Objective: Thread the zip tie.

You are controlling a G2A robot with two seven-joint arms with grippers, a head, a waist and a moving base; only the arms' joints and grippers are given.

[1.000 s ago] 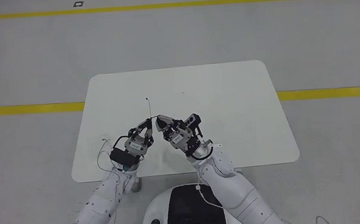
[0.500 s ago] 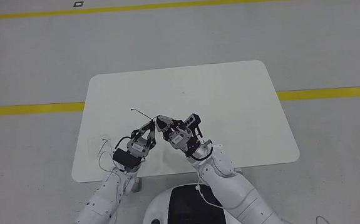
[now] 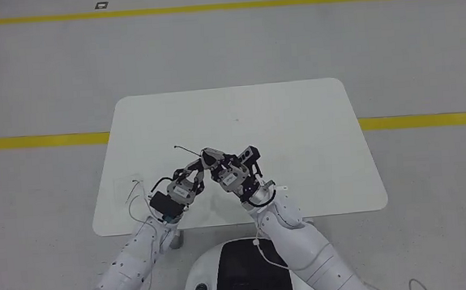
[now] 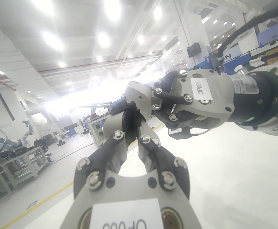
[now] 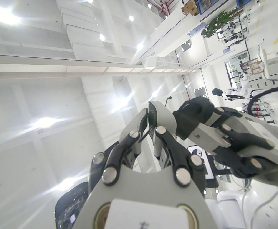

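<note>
**A:** Where is the zip tie?

**B:** In the top view the zip tie [image 3: 186, 150] is a thin black strand held above the white counter [image 3: 296, 116], a little left of the frame's middle. Its free end points toward the upper left. The other end runs down into the two end effectors, which meet tip to tip.

**A:** And how do those stand?

**B:** The left end effector [image 3: 195, 167] comes in from the lower left of the top view, and the right end effector [image 3: 208, 156] from the lower right. Seen from its own wrist, the right end effector [image 5: 148, 115] has its fingers pressed together with a dark strip of the tie between the pads. The tie's thin tip curls out just beyond them. From the left wrist, the left end effector [image 4: 133, 117] is pinched together on a small black part of the tie. Its fingertips touch the right one's fingers.

**A:** Any writing on the hardware?

**B:** There is a white label [image 4: 201, 89] with dark print on the side of the right end effector's housing, seen from the left wrist. A similar label sits on the base of each end effector in its own wrist view.

**A:** Anything else around?

**B:** Yellow lines [image 3: 38, 141] cross the grey floor [image 3: 226, 48], one along the top edge of the frame and one level with the counter's middle.
</note>
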